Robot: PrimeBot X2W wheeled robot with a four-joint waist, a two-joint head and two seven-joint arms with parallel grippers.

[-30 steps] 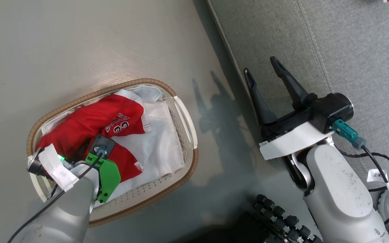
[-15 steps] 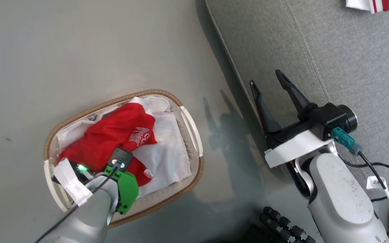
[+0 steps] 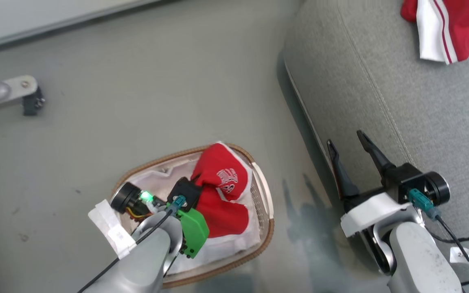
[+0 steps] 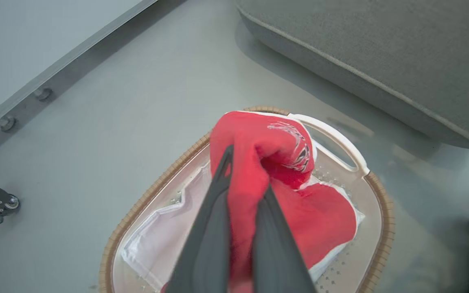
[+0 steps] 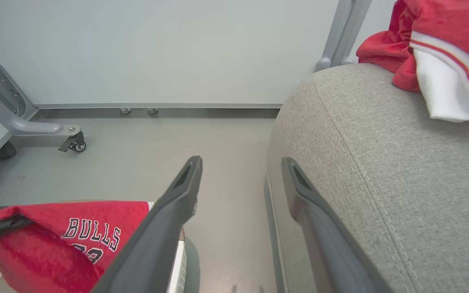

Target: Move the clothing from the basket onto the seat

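The head view has swung since a second ago, so the small oval white plastic basket with the brown woven rim now sits lower in it, and a red and white striped garment lying on the large grey fabric sofa seat has come further into sight. Inside the basket the change is real. The red soft-fabric sports garment with white-and-navy lettering lay spread flat across the white liner. It is now gathered into a raised, folded lump.

The left gripper has gone from parted to pressed together, and it pinches a fold of that red garment between its two dark fingers. The right gripper stays spread wide, holding nothing, over the edge of the seat, fingers pointing up the head view.

The bunched garment's long axis runs up and down the head view, from near the robot to the far rim. Its lettered fold is at the far end and faces the seat. The basket stands on the grey floor just beside the seat, its long axis roughly across the view, with one white-handled end toward the seat.
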